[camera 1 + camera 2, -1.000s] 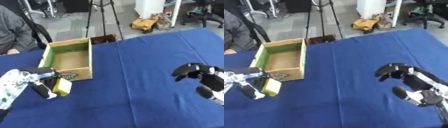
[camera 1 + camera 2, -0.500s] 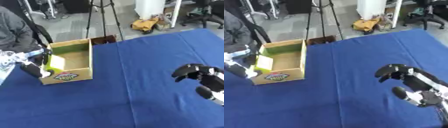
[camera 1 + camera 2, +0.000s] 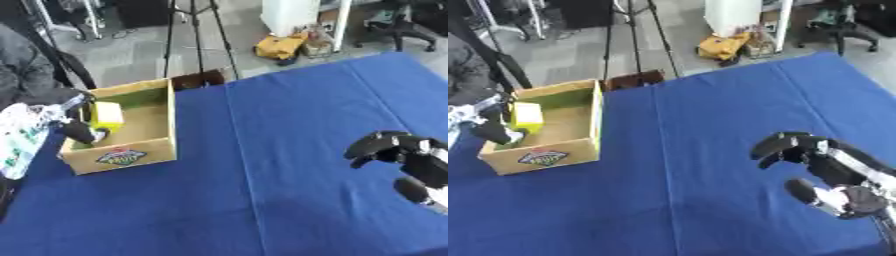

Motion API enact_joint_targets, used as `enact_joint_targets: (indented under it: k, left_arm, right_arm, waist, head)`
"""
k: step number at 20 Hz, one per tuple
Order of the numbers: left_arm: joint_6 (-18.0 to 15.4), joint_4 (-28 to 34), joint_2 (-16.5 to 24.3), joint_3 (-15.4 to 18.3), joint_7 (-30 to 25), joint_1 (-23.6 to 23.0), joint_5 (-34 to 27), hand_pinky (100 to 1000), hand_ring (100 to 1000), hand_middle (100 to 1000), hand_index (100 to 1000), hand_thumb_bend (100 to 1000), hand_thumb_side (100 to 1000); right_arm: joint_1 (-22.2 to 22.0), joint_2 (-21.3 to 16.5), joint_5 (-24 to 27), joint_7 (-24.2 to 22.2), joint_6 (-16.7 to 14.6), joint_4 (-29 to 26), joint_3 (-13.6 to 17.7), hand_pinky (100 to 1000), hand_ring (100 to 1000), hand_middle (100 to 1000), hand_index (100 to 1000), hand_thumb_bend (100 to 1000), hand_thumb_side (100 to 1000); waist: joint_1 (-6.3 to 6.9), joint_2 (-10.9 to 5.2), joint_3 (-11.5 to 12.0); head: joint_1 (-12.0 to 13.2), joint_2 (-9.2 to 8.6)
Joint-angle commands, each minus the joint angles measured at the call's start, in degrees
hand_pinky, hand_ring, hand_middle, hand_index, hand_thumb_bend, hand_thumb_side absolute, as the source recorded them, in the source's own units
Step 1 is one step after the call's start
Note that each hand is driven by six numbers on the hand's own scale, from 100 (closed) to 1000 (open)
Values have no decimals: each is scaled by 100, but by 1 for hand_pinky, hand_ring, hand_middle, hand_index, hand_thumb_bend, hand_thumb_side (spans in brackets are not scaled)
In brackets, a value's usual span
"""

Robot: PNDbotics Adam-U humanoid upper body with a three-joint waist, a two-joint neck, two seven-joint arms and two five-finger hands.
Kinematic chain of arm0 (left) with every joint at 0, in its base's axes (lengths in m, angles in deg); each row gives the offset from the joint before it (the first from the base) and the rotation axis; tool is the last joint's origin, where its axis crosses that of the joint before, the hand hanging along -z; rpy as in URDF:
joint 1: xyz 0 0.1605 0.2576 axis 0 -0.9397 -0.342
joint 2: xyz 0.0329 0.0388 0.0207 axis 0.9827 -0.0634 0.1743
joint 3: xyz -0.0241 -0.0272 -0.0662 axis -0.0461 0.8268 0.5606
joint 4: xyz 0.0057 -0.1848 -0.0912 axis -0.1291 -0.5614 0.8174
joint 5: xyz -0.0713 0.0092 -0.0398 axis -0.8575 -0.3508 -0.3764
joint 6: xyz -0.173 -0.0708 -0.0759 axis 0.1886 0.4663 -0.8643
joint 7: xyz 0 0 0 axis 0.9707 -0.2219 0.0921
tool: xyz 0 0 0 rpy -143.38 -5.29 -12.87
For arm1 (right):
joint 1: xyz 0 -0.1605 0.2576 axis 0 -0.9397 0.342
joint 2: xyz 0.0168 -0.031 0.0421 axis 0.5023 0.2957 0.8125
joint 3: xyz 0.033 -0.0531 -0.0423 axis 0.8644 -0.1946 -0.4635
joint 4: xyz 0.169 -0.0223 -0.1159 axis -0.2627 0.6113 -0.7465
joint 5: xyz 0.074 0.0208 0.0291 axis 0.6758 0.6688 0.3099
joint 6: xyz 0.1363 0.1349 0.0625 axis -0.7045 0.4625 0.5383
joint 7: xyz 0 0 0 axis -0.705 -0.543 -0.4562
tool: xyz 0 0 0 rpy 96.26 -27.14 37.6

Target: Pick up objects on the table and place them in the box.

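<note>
task looks near its end: left hand (image 3: pixel 77 131) holds yellow object (image 3: pixel 107 114) inside box (image 3: pixel 131 157); right hand (image 3: pixel 404 160) is curled, holding nothing; release is left.

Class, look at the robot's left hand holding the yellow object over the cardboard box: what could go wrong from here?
1. The left hand holds the small yellow block close to the open cardboard box's left wall; it might catch the rim.
2. Pulling the hand out could drag the light-looking box across the blue tablecloth.

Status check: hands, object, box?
Left hand holding yellow object inside the cardboard box, not yet released. Right hand idle, curled, empty, lower right. Nothing in the way.
</note>
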Motion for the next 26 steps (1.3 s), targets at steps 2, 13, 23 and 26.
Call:
enact_joint_targets:
  k: [2, 13, 23, 26]
  left_arm:
    - [292, -367, -121, 208, 453, 200, 449, 620, 537, 515, 675, 100, 270]
    - [577, -1047, -439, 480, 1426, 157, 1491, 731, 668, 728, 965, 752, 525]
    - [326, -128, -199, 703, 2076, 55, 1191, 668, 565, 599, 814, 588, 546]
    - [12, 397, -45, 801, 2403, -111, 871, 654, 542, 575, 791, 535, 521]
  right_arm:
    - [93, -125, 8, -58, -6, -58, -1, 723, 804, 761, 795, 324, 582]
    - [124, -112, 8, -89, 0, -52, -4, 724, 804, 761, 795, 326, 581]
    - [34, -74, 5, -28, -22, -33, 68, 723, 803, 760, 794, 327, 579]
    - [9, -58, 2, -12, -25, -27, 85, 723, 803, 760, 794, 327, 578]
  waist:
    - [-10, -35, -42]
    - [1, -13, -89]
    - [-91, -54, 106]
    - [-117, -67, 196]
  head:
    - [73, -79]
    - [99, -77]
    - [-27, -26]
    - [-85, 2]
